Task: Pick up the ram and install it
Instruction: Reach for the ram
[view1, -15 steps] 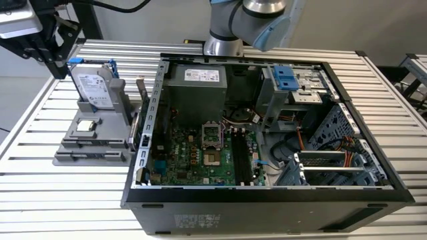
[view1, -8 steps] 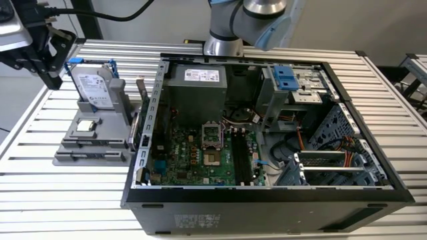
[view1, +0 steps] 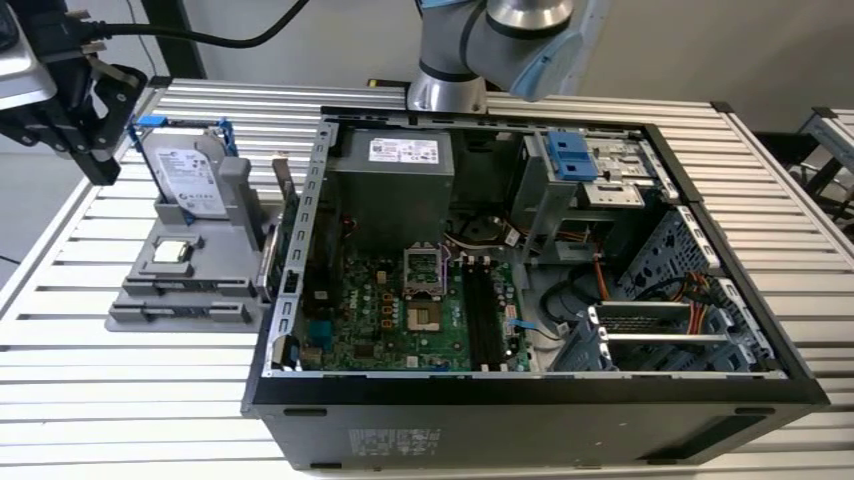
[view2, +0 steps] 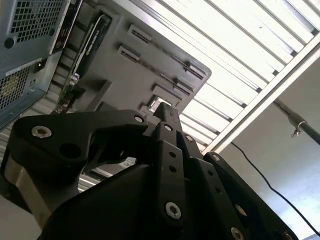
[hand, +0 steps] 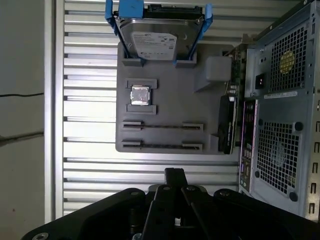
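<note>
Gripper (hand: 175, 174), jaws together, clear of the gray holder (hand: 172, 107)

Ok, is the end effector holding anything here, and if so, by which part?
Nothing is held. In the first wrist view the end effector is shut with nothing between its fingertips, above the table just off the grey tray.

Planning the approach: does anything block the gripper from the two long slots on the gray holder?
Nothing visible does. In the first wrist view, bare table slats lie between the gripper and the long slots. Whether the ram sits there, I cannot tell.
</note>
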